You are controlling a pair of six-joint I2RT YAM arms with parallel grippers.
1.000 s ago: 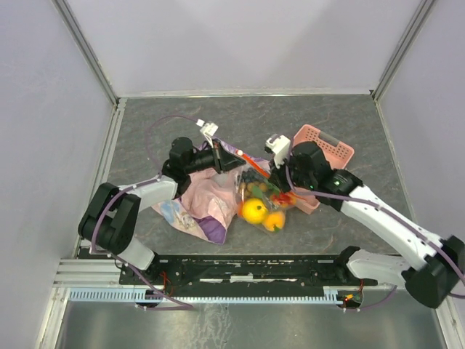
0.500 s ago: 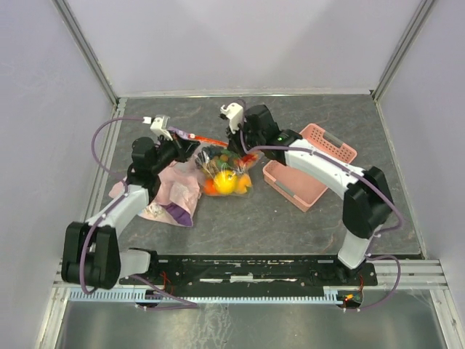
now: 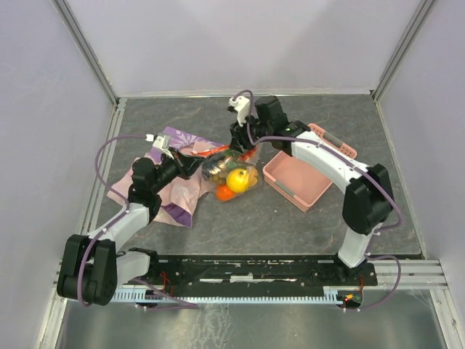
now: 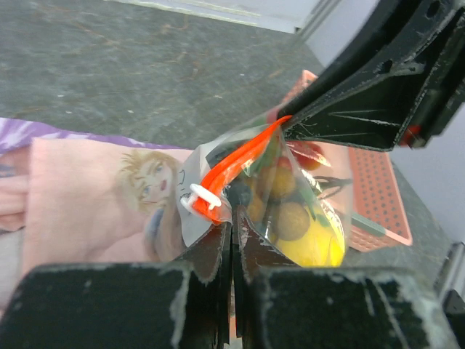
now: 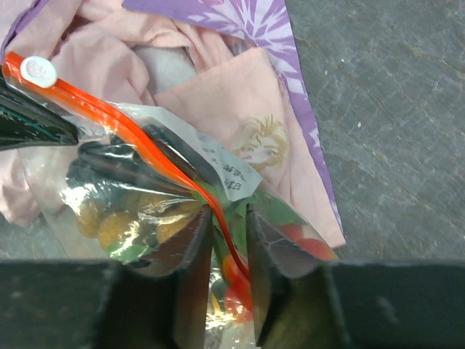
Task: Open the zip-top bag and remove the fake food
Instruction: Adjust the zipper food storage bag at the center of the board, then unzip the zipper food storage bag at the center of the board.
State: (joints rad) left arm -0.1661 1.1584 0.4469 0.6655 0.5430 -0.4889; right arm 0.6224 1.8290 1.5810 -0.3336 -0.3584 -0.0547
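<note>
The zip-top bag (image 3: 227, 173) hangs between both grippers just above the table, its orange-red zip strip (image 5: 131, 128) curving slackly. Inside it the fake food shows: a yellow fruit (image 3: 237, 178), tan grapes (image 5: 109, 222) and a red fruit (image 5: 305, 244). My left gripper (image 4: 234, 222) is shut on the bag's corner beside the white slider (image 4: 203, 195). My right gripper (image 5: 229, 215) stands at the bag's other end, jaws apart, with the zip strip running loose through the gap. In the top view the left gripper (image 3: 195, 157) is left of the bag and the right gripper (image 3: 243, 145) above it.
A pink-purple patterned cloth (image 3: 173, 195) lies under and left of the bag. A pink perforated basket (image 3: 298, 182) sits right of the bag, under the right forearm. Grey walls close in the table on three sides.
The right gripper's jaws have parted at the zip strip. The bag and both grippers have shifted slightly right, and the bag hangs lower with the fruit sagging.
</note>
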